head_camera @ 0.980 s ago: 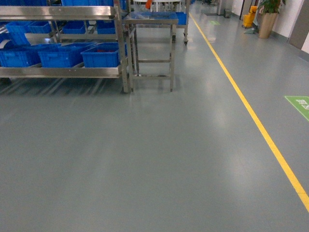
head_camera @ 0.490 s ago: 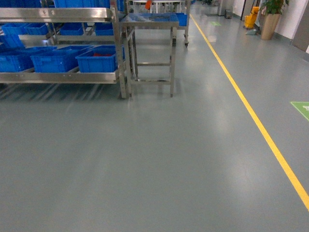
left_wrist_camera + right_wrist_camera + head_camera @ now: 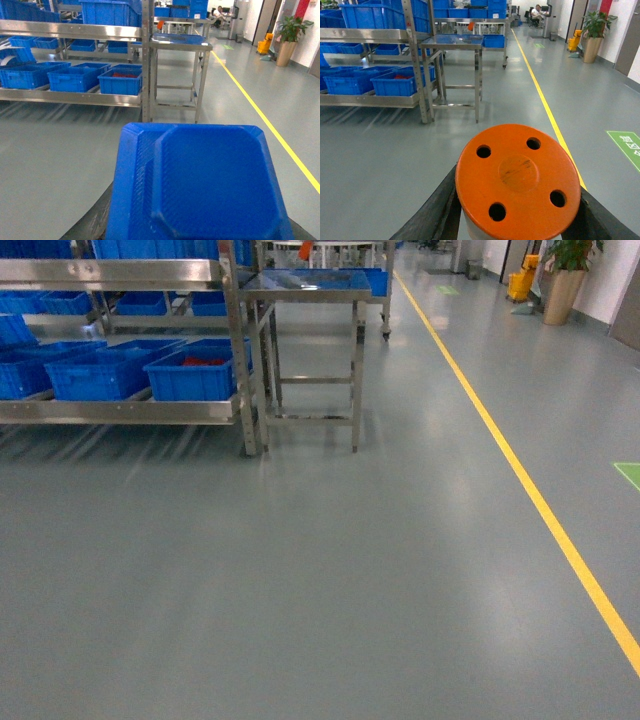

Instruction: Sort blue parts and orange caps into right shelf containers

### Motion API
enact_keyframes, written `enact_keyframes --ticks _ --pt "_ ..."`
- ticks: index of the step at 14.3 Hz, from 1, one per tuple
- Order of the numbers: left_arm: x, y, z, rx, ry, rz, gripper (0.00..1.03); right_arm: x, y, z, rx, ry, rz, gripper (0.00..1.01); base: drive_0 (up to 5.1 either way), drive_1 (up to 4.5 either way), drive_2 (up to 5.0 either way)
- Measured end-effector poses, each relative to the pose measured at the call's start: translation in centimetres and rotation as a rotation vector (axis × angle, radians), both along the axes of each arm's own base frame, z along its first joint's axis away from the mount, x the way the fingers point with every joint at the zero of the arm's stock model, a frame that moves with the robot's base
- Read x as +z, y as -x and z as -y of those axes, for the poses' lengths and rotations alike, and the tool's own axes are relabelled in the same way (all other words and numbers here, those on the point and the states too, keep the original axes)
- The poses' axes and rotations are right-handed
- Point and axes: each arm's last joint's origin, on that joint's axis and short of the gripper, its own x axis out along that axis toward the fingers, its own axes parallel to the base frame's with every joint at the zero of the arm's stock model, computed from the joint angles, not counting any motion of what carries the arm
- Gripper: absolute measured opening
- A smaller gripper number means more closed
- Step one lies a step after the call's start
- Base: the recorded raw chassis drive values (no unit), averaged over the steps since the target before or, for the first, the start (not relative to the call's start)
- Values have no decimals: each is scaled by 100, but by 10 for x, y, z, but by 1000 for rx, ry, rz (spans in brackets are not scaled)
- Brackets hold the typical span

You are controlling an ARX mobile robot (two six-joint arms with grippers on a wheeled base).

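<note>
A: In the head view we see no arm. The shelf rack [image 3: 120, 410] stands at about ten o'clock, with the blue crates [image 3: 190, 378] on its low level, and a steel table [image 3: 310, 285] is just beside it. The yellow floor line [image 3: 520, 480] runs at two o'clock.

B: In the left wrist view the left gripper [image 3: 197, 235] carries the blue part [image 3: 200, 180]; its dark fingers show at both lower corners, closed against the part. The crates sit at eleven o'clock, well apart from us.

A: In the right wrist view the right gripper [image 3: 515, 235] is closed around the orange cap [image 3: 517, 177], flat top with four holes toward the camera.

B: We judge we must drive near slowly, keep both grips firm, and stop squarely before the crates.
</note>
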Motion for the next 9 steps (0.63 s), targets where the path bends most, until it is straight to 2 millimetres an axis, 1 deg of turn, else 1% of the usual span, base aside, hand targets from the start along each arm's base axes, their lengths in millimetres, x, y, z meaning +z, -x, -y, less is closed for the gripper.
enact_keyframes --ticks 9 --pt "0 0 0 0 0 0 42 0 0 0 0 0 0 45 -3 412 -417"
